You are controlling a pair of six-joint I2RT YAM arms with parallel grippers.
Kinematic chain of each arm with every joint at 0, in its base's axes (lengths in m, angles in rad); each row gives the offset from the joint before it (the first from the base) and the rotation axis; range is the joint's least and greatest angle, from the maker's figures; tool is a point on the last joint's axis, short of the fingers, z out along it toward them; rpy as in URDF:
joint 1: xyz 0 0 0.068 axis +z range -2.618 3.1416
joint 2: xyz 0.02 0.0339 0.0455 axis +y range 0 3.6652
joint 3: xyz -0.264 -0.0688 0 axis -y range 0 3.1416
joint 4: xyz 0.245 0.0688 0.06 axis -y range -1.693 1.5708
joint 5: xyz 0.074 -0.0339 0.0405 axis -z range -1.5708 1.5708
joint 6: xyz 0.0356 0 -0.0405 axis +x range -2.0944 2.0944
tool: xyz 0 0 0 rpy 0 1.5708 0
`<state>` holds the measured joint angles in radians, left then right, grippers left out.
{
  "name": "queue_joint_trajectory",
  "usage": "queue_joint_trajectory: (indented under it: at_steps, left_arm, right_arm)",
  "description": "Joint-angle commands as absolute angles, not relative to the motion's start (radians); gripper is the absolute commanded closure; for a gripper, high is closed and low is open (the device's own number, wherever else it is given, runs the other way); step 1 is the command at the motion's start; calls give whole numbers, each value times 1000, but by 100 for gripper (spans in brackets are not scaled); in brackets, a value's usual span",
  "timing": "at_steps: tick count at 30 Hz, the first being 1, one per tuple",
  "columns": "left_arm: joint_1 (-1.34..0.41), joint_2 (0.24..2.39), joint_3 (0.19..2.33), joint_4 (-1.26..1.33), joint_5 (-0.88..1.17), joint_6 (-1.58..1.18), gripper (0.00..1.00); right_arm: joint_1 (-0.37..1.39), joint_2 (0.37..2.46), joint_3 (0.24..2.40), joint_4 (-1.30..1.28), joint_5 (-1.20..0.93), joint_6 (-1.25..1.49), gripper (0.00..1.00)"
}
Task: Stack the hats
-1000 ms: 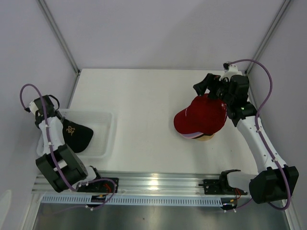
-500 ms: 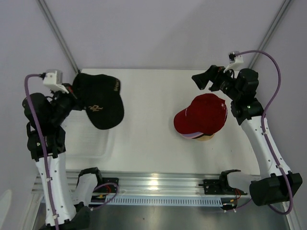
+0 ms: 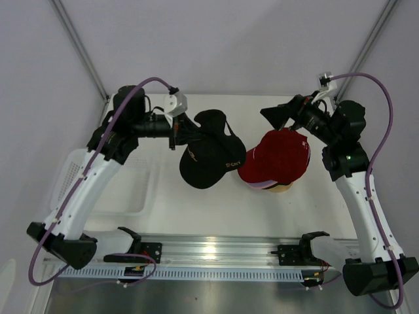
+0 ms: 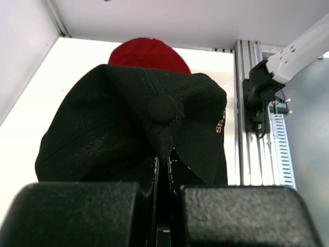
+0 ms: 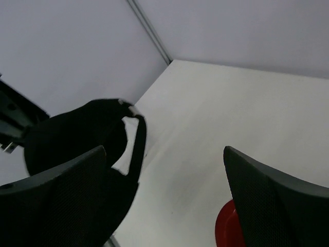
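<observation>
Shift rightward, black hat [image 3: 208, 158] now beside red hat [image 3: 280, 156], left hand [image 3: 180, 134] pinching

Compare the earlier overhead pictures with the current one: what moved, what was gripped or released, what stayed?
The left gripper, shut on the black hat, lifted it from the white basket and swung it right, beside the red hat. The open right gripper drew back from the red hat. Red hat and basket stayed.
</observation>
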<state>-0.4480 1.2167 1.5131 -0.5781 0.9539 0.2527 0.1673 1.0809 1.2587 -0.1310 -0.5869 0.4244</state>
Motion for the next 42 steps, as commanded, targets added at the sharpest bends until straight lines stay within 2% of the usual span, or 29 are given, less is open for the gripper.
queue_joint_trajectory:
  at_steps: [1, 5, 7, 13, 20, 28, 33, 34, 37, 38, 39, 40, 42]
  left_arm:
    - [-489, 1297, 1572, -456, 1012, 342, 99]
    - [-528, 1410, 1679, -520, 1020, 383, 99]
    - [-551, 1460, 1724, -552, 1026, 423, 99]
    - [-581, 1526, 1815, -630, 1077, 482, 99]
    - [-589, 1522, 1830, -690, 1167, 546, 99]
    - [-589, 1540, 1838, -749, 1169, 580, 99]
    - [-589, 1532, 1841, -724, 1177, 571, 99]
    - [-589, 1531, 1841, -724, 1175, 571, 99]
    - [-589, 1531, 1842, -726, 1172, 572, 99]
    - [-589, 1528, 1838, -726, 1167, 569, 99]
    - [-589, 1528, 1839, -723, 1149, 566, 99]
    - [-589, 1528, 1836, -724, 1134, 566, 99]
    - [-589, 1531, 1830, -710, 1085, 542, 99]
  right_arm:
    - [173, 1013, 1168, -150, -629, 509, 1]
    - [175, 947, 1082, -176, -606, 548, 2]
    - [179, 927, 1019, -152, -621, 587, 6]
    - [213, 943, 937, -104, -600, 611, 9]
    - [225, 1003, 943, -14, -589, 624, 18]
    - [241, 1031, 954, 120, -617, 680, 18]
    - [310, 1106, 991, 95, -600, 637, 26]
    - [322, 1117, 997, 88, -594, 632, 28]
    - [354, 1138, 1017, 42, -548, 598, 44]
    - [359, 1147, 1026, 22, -519, 575, 66]
    - [359, 1147, 1051, 5, -505, 563, 77]
    - [357, 1147, 1064, -62, -483, 549, 96]
    - [357, 1125, 1092, -116, -404, 499, 100]
